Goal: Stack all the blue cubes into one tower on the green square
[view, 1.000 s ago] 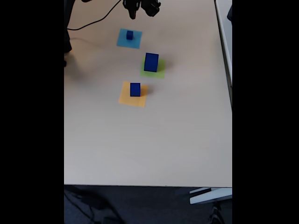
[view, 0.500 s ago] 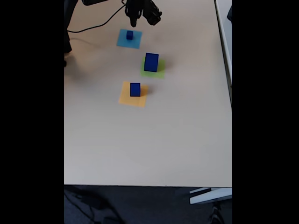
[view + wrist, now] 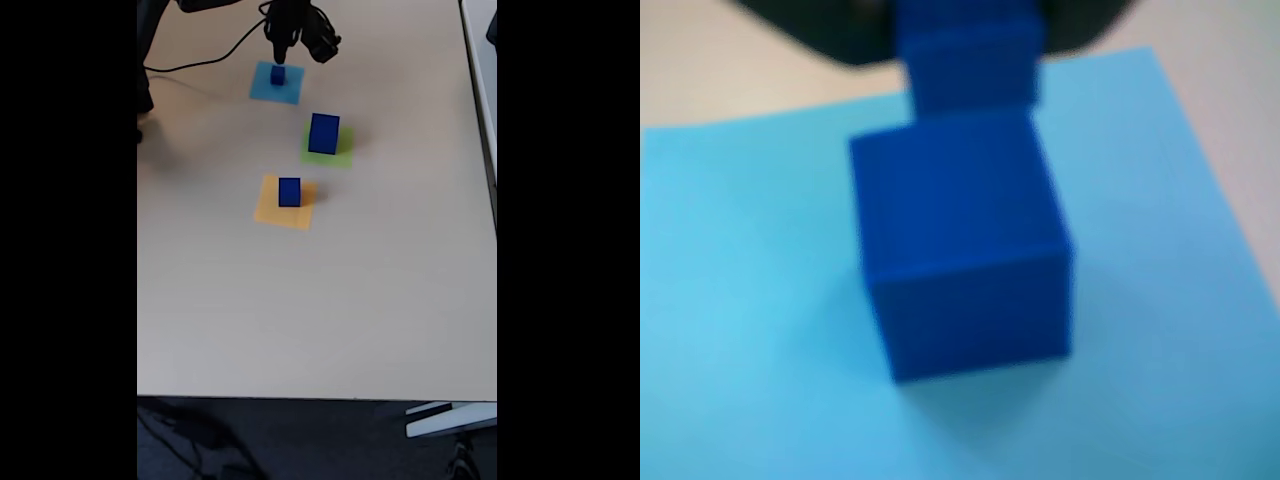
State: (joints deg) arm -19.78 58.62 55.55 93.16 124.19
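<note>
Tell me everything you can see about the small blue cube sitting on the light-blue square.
The smallest blue cube is solid dark blue, matte, with crisp edges and plain faces. It sits upright and flat near the middle of the light-blue square, at the far end of the table. In the wrist view it looks blurred and seen corner-on, with another blue cube held in the gripper above it. The gripper hangs just above it; whether they touch cannot be told.
</note>
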